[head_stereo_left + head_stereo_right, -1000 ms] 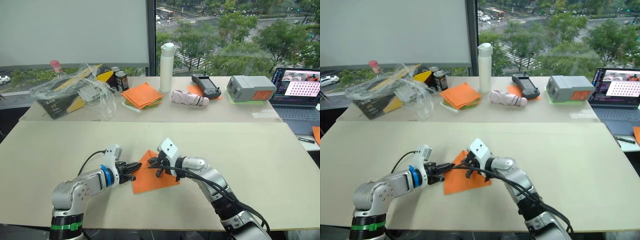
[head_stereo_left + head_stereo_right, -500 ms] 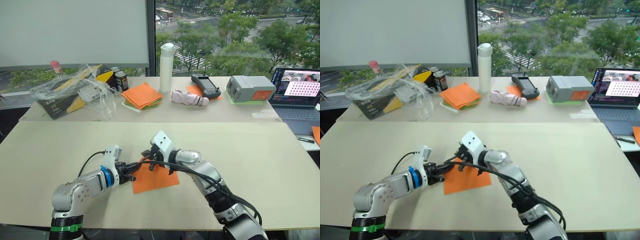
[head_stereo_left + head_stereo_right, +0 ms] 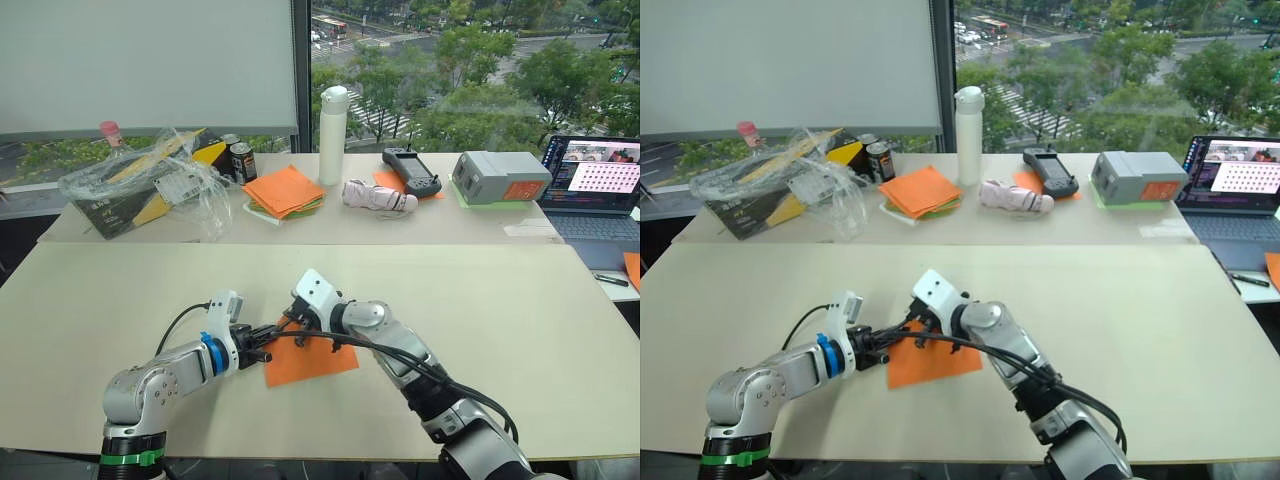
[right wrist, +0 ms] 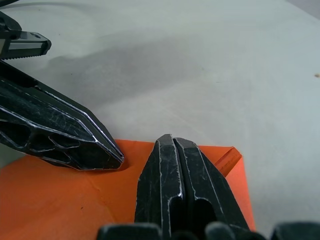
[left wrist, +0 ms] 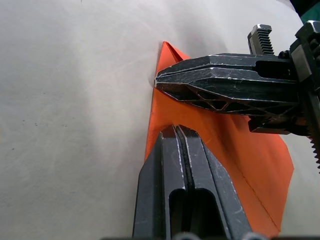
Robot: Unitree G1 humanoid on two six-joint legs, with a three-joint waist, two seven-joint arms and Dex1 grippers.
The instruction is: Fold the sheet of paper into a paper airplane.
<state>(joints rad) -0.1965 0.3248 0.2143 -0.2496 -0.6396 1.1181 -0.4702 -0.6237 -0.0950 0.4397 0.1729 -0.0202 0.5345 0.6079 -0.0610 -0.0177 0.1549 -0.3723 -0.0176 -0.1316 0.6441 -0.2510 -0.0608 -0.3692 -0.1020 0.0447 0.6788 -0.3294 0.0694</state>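
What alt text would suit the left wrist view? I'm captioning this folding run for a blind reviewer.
The left end effector, its two black fingers shut together, presses on the edge of the thin bright orange sheet of paper lying on a pale table. The right end effector reaches in from the side, its tip at the paper's folded corner.

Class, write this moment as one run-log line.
paper: flat on table, partly folded | left gripper: shut, pressing paper edge | right gripper: shut, pressing paper beside it

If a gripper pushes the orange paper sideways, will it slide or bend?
The sheet of paper looks thin and lies flat on the smooth table, so it probably slides easily. Lifted by one edge, it would likely droop.
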